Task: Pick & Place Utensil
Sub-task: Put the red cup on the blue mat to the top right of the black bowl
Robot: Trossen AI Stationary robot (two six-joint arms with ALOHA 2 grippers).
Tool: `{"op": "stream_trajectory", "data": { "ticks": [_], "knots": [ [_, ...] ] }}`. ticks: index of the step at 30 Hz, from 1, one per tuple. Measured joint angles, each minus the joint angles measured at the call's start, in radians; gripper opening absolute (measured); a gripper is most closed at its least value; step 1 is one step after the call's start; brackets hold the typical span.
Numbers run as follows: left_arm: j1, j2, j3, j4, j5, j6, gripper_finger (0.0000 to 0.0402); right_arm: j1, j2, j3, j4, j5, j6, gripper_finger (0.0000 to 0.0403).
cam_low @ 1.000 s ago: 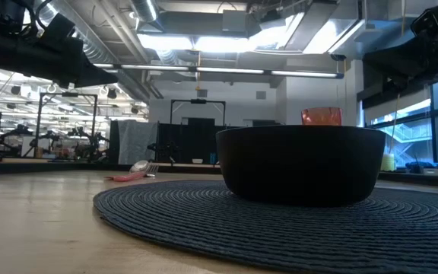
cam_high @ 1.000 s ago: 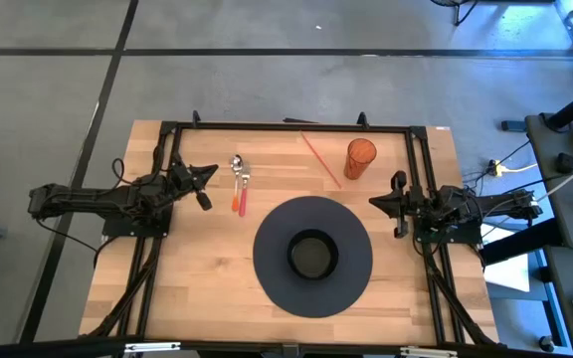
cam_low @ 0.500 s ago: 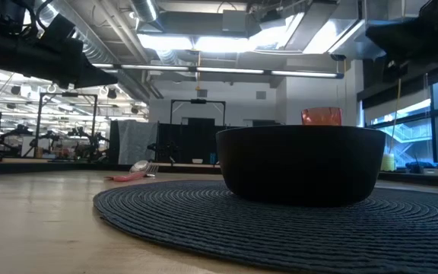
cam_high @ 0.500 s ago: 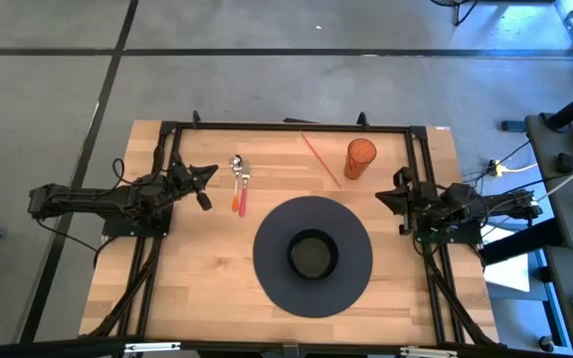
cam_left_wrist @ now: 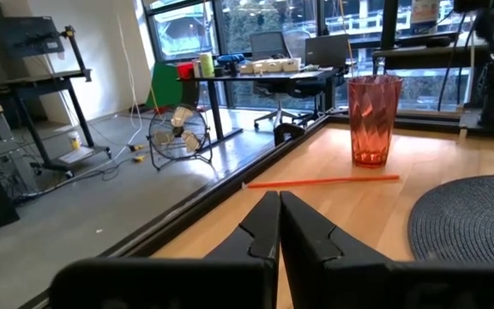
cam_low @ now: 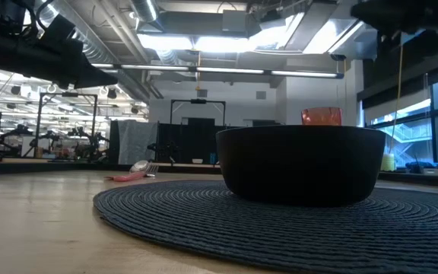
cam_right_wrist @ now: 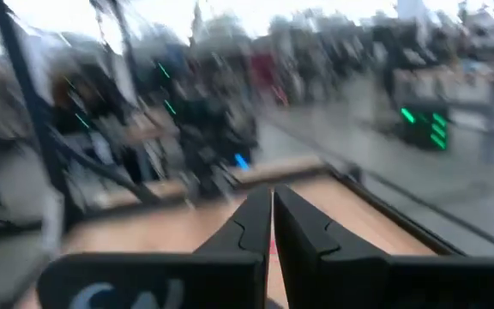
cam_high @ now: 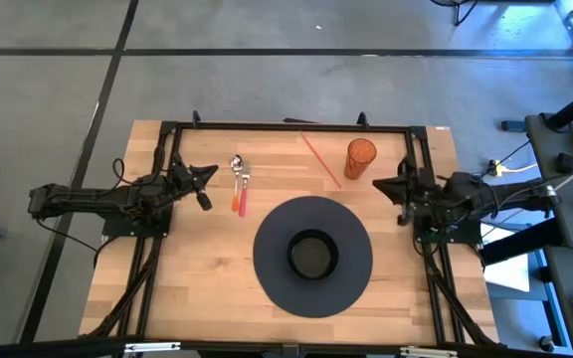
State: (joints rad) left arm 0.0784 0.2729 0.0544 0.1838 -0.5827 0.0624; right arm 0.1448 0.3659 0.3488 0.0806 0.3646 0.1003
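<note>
Utensil (cam_high: 239, 185) lying untouched on tabletop (cam_high: 197, 278), just beside left claw (cam_high: 210, 172), fingers together. Right claw (cam_high: 376, 187) likewise pinched together, near cup (cam_high: 359, 158). Best opened wide before straddling the orange handle.

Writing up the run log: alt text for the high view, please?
Overhead: utensil lies untouched on the wooden table, beside the shut left gripper. A black bowl sits on a round dark mat; right gripper is near an orange cup.

Even overhead light, one view smearing
Ceiling lamps (cam_low: 196, 42) are glaring in the low view; the right wrist view is blurring heavily, while the bench (cam_high: 197, 268) is showing soft shadows
</note>
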Motion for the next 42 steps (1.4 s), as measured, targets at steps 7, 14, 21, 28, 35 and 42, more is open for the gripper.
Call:
{"op": "stream_trajectory", "data": {
  "ticks": [7,14,21,28,35,42],
  "knots": [
    [0.0,0.0,0.0,-0.001,0.0,0.002,0.0004,0.0,0.328,0.378,-0.403,0.124,-0.006,0.0019],
    [0.0,0.0,0.0,-0.016,0.0,0.002,0.0006,-0.011,0.572,0.757,-0.812,0.147,-0.006,0.002],
    [0.0,0.0,0.0,-0.017,0.0,0.002,0.0004,-0.075,0.683,0.902,-0.998,0.158,0.009,0.007],
    [0.0,0.0,0.0,-0.017,0.0,0.002,0.0006,-0.166,0.707,0.888,-1.053,0.14,-0.001,0.0189],
    [0.0,0.0,0.0,-0.017,0.0,0.003,0.0007,-0.196,0.745,0.872,-1.048,0.093,-0.09,0.025],
    [0.0,0.0,0.0,-0.017,0.0,0.002,0.0006,-0.198,0.782,0.872,-1.051,0.078,-0.085,0.0252]
  ]
}}
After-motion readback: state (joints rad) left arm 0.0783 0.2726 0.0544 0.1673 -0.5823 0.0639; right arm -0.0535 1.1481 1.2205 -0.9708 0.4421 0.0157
